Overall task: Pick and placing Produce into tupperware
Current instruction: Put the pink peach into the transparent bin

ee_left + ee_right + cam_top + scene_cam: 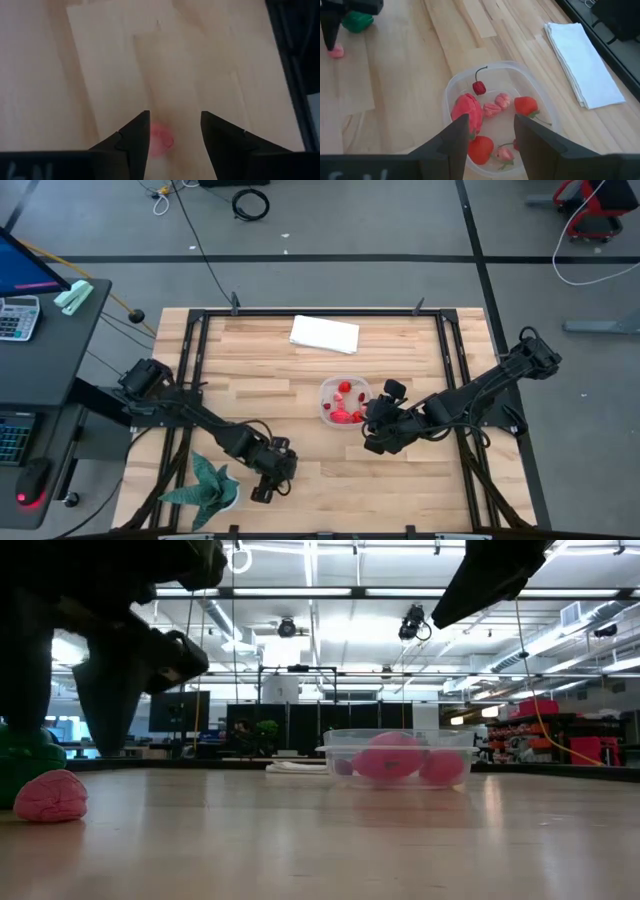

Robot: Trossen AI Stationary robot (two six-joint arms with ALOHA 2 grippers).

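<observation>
The clear tupperware (345, 402) stands mid-table and holds several red and pink produce pieces (492, 107), among them a larger red one (468, 112). My right gripper (490, 125) hangs open just above the container, at its right side (372, 427). One pink piece (161, 142) lies on the table near the front left, close to a bright green piece (356, 21). My left gripper (175, 125) is open above the pink piece, with one finger on either side of it (65, 740). The pink piece (50, 797) rests on the wood.
A spiky teal plant (210, 485) stands at the near left corner, just left of my left gripper. A folded white cloth (324, 333) lies near the far edge. Bare wood stretches between the pink piece and the tupperware (395, 755).
</observation>
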